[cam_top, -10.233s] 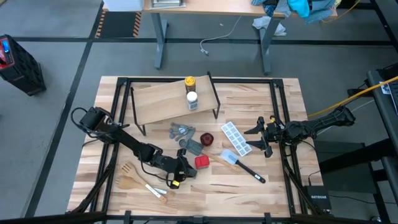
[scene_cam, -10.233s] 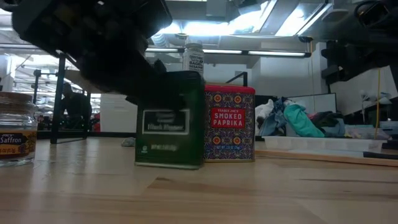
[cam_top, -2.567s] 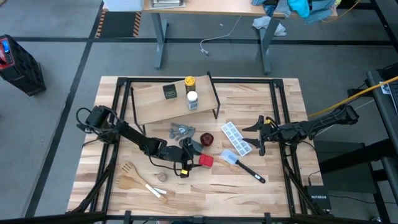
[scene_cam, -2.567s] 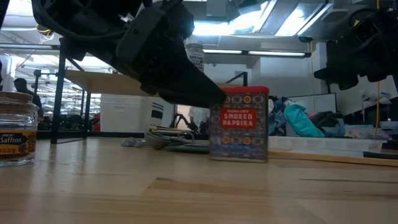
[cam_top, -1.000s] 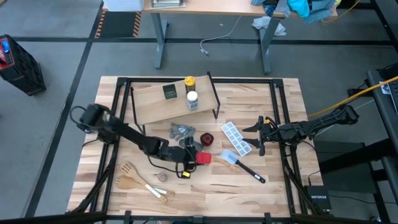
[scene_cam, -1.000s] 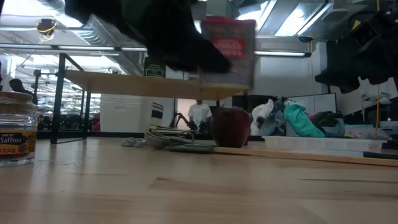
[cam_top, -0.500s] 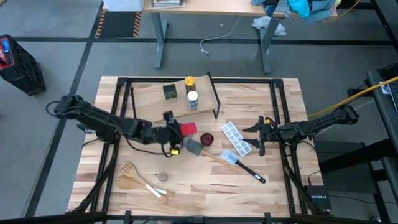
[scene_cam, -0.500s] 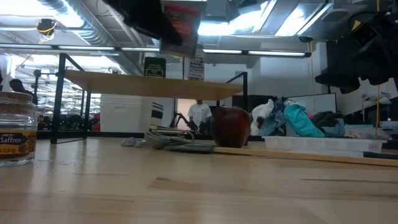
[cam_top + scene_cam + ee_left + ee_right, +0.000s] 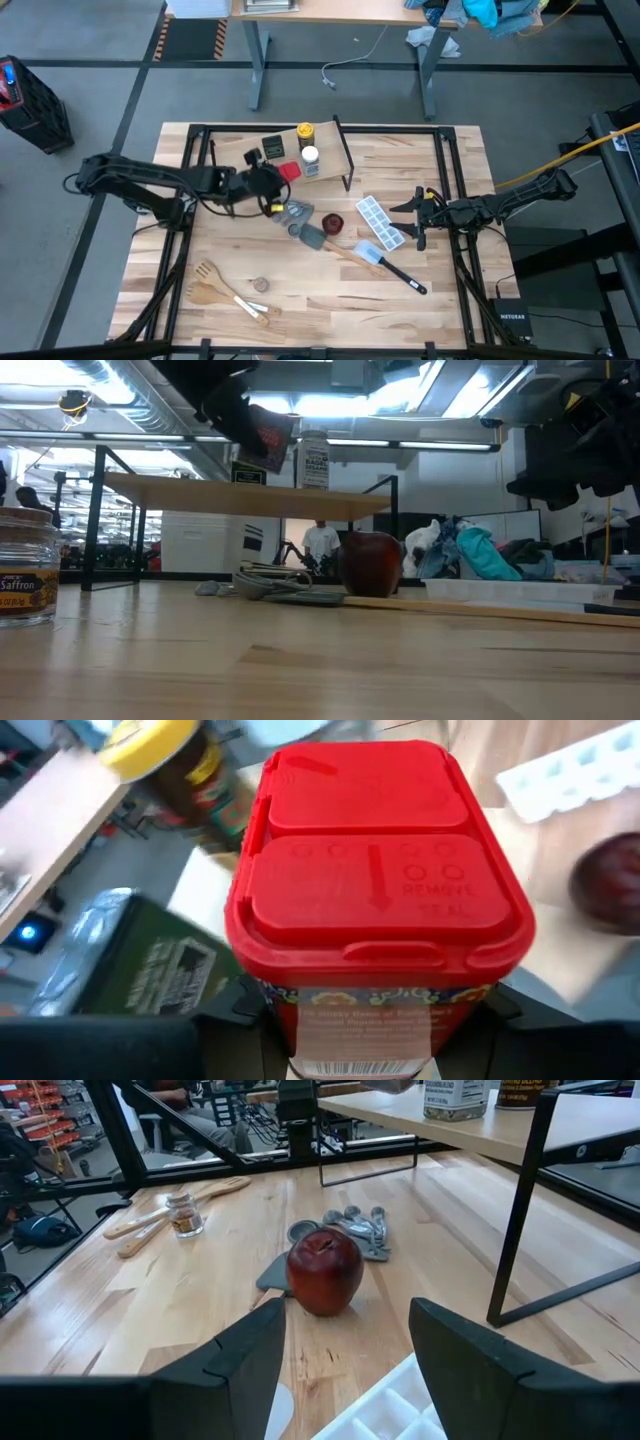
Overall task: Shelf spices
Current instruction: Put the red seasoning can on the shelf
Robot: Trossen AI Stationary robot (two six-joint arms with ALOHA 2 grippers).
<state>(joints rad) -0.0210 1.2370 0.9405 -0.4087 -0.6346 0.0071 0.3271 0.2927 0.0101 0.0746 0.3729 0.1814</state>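
My left gripper [image 9: 276, 178] is shut on the red square tin [image 9: 288, 171] and holds it over the near edge of the shelf [image 9: 240, 165], a light-wood plank on black legs. The dark square tin [image 9: 273, 148], the white-capped jar [image 9: 309, 157] and the yellow-capped jar [image 9: 305, 132] stand on the plank. In the low view the red tin [image 9: 268, 432] is tilted above the plank beside the dark tin [image 9: 248, 468]. The tiny jar [image 9: 260, 285] stands on the tabletop near the front. My right gripper [image 9: 416, 218] waits open at the table's right side. My left gripper pinches the red tin between its two fingers [image 9: 235, 1005] on opposite side walls [image 9: 300, 1010] below the lid [image 9: 375, 870]. The fingers come from the table's left, slanting downward. The tin is lifted clear and tilted above the shelf plank.
Grey measuring spoons [image 9: 293, 210], a grey spatula [image 9: 312, 237], a round dark-red thing [image 9: 332, 222], a white ice tray [image 9: 380, 222] and a blue spatula [image 9: 375, 255] lie mid-table. Wooden utensils [image 9: 215, 285] lie near the front left. A black frame [image 9: 448, 180] runs round the tabletop.
My left gripper, shut on the red tin, has risen and moved from the middle of the table toward the far edge and left, to the shelf. The tin now hangs tilted over the plank's near edge beside the dark tin.
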